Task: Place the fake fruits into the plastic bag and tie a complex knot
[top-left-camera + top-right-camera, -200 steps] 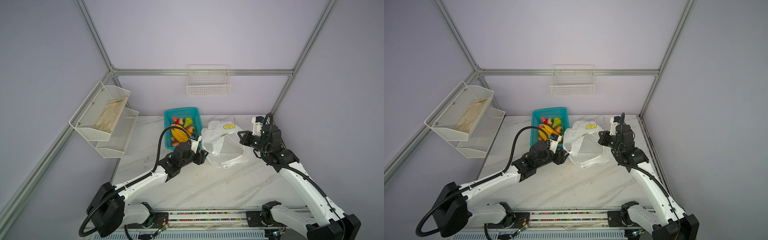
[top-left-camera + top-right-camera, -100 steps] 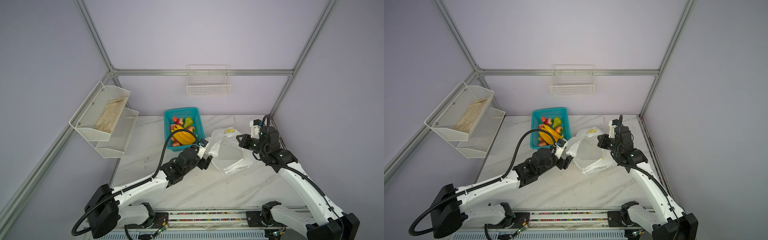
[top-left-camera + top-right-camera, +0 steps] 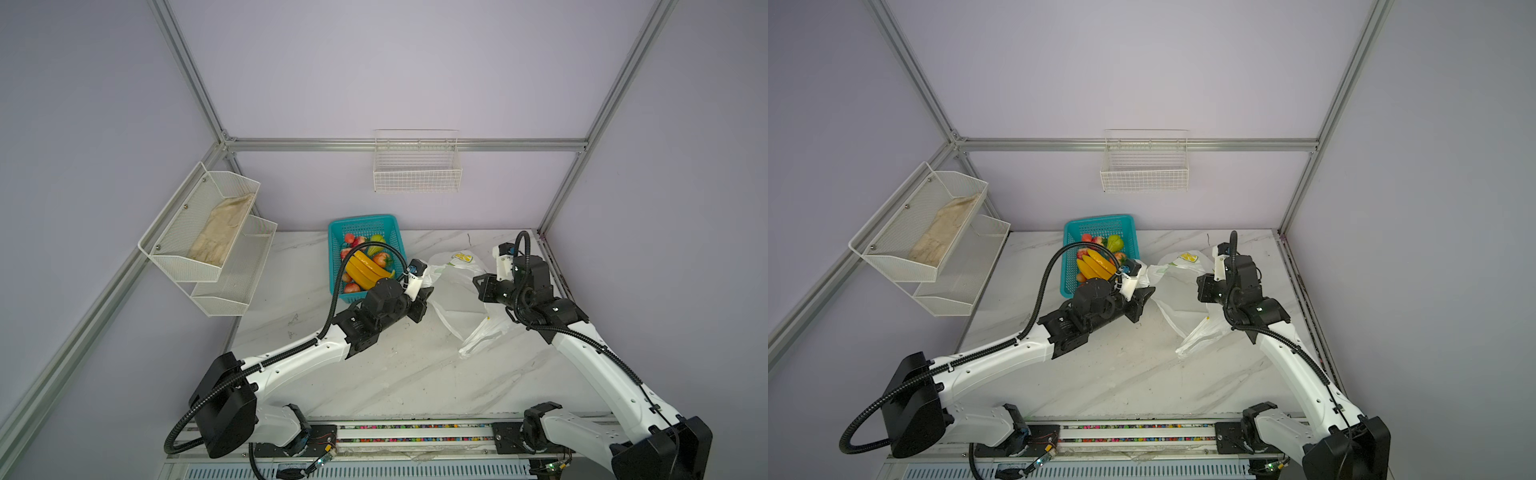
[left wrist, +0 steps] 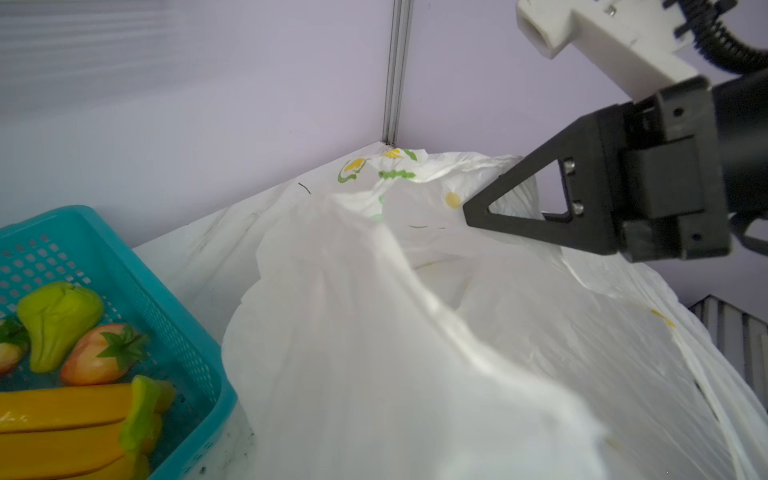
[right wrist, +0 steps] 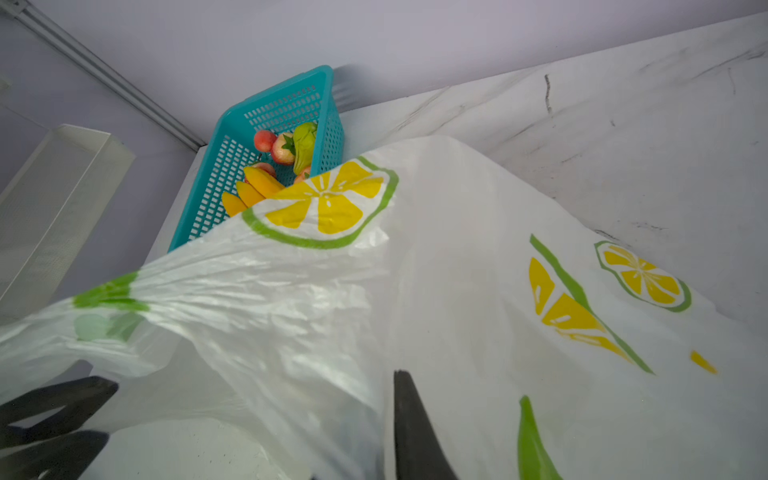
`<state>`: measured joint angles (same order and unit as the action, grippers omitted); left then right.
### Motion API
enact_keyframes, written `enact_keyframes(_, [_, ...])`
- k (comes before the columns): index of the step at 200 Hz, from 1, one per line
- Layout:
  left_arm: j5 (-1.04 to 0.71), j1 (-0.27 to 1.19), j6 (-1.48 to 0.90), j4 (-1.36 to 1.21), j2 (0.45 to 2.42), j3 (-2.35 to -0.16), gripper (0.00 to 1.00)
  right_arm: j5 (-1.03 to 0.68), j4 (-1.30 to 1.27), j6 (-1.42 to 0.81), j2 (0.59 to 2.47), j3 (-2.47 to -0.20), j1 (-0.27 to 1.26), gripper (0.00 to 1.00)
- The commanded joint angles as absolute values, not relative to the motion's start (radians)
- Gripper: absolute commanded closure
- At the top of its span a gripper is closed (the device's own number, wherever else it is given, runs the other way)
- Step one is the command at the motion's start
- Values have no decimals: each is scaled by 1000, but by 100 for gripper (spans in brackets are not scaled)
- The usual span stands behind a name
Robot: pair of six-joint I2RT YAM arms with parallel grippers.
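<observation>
All fake fruits (image 3: pixel 365 270) in teal basket (image 3: pixel 335 257), 10 o'clock of plastic bag (image 3: pixel 455 293); none seen bagged, no knot; left gripper (image 3: pixel 423 301), right gripper (image 3: pixel 478 286) at bag mouth, can't tell if clamped

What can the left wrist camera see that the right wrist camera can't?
Only the left wrist view shows the right arm's white camera mount and the right gripper from the side. Only the right wrist view shows the white mesh shelf. Both show the plastic bag, the teal basket, the yellow bananas and the green pear.
</observation>
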<state>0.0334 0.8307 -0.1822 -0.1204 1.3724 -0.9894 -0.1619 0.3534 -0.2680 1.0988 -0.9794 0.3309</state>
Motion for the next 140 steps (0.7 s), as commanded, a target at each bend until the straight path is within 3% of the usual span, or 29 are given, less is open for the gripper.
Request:
enact_keyframes(1, [-114,782,-308,-182,1334,-1064,93,-2,347,-191,1086,-990,371,78])
enact_keyframes(16, [-264,728,-372,-214,1319,-1039,100,89,325,-160,1084,-981,423,72])
enact_keyframes(40, [-442,656,-440,-229,1315,-1031,100,199,275,-96,1084,-951,517,57])
enact_keyframes(80, [-554,606,-399,-139,1308,-1071,100,319,229,26,1084,-938,553,50])
enact_keyframes(120, [-619,585,-353,-83,1329,-1098,100,262,190,78,1111,-957,552,50])
enact_keyframes(140, [-635,573,-349,-59,1343,-1118,100,259,193,99,1147,-964,553,59])
